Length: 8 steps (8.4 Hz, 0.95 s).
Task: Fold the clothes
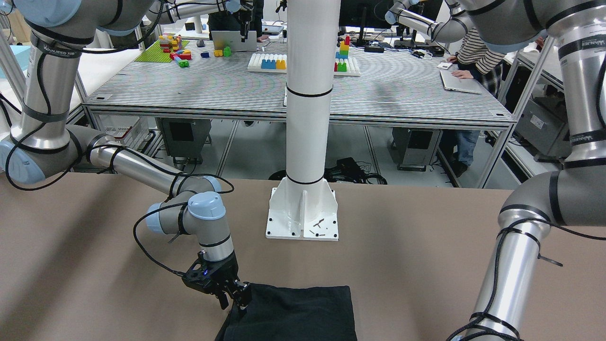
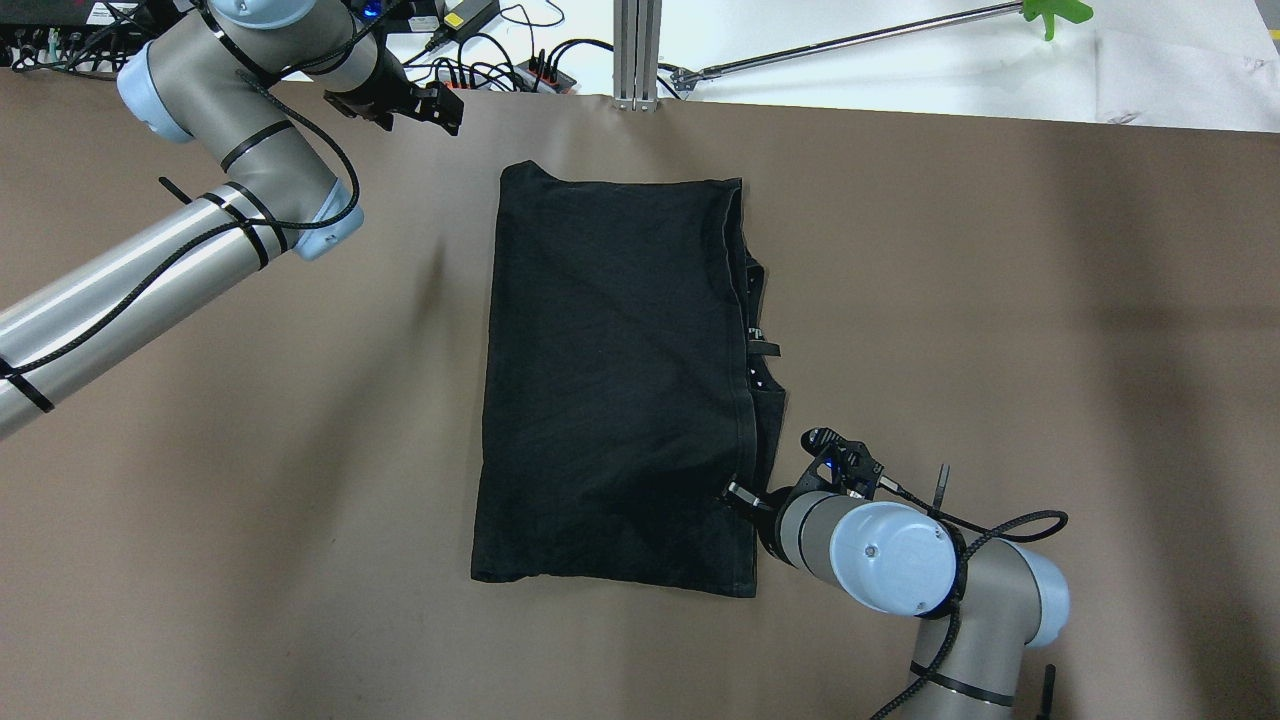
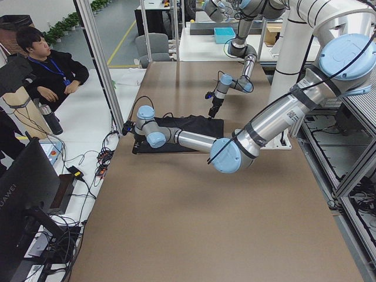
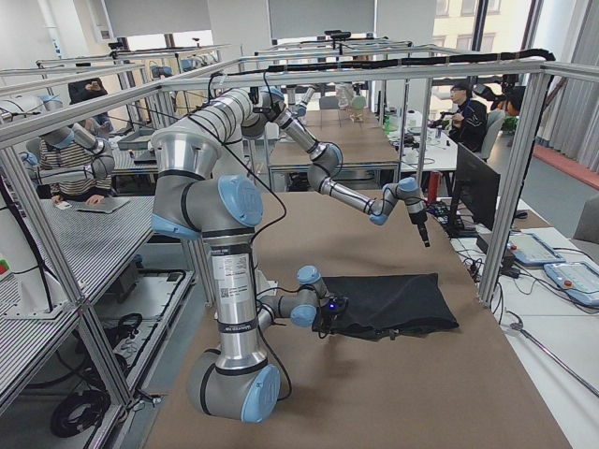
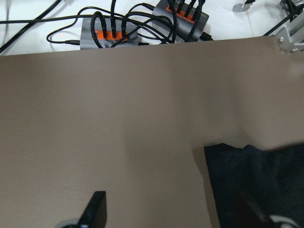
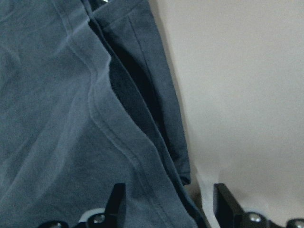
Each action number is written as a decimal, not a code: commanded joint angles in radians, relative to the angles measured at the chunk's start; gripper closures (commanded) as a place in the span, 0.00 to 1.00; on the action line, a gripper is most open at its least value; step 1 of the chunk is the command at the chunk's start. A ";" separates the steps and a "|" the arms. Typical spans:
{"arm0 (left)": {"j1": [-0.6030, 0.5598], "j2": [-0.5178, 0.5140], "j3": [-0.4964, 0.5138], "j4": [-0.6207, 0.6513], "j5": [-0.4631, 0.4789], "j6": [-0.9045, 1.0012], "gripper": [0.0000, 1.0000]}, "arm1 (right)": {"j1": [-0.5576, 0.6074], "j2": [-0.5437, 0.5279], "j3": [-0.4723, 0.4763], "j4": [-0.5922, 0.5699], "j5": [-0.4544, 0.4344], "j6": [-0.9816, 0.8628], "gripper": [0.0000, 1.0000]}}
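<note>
The clothes (image 2: pixel 610 380) are one black garment lying flat as a folded rectangle mid-table, with looser layers showing along its right edge; it also shows in the front view (image 1: pixel 293 312). My right gripper (image 2: pixel 745 495) is low at the near right edge, open. In its wrist view the fingers (image 6: pixel 116 199) straddle the hemmed edge of the garment (image 6: pixel 61 95). My left gripper (image 2: pixel 445 105) hovers open over bare table, off the garment's far left corner. That corner (image 5: pixel 256 185) shows in the left wrist view, just ahead of the spread fingers (image 5: pixel 95 209).
The white pillar's base plate (image 1: pixel 303 213) is bolted to the brown table on the robot's side. Power strips with cables (image 5: pixel 109 33) lie beyond the far edge, beside an aluminium post (image 2: pixel 637 50). A seated person (image 3: pixel 47 70) is beyond that edge.
</note>
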 commanded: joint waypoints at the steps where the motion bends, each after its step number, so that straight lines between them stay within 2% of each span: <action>1: 0.001 0.001 0.000 0.002 0.000 -0.001 0.06 | -0.002 0.025 -0.040 0.000 -0.026 -0.007 0.31; 3: 0.001 0.001 -0.002 0.002 0.000 0.001 0.06 | -0.002 0.026 -0.040 -0.003 -0.026 -0.007 0.32; 4: 0.001 0.001 0.000 0.000 0.000 -0.001 0.06 | -0.002 0.029 -0.040 -0.002 -0.026 -0.001 0.38; 5: 0.001 0.001 0.000 0.002 0.000 -0.001 0.06 | -0.002 0.031 -0.040 -0.002 -0.026 0.004 0.47; 8: 0.001 0.001 0.000 0.000 0.000 -0.001 0.06 | -0.002 0.029 -0.037 -0.002 -0.026 0.007 0.89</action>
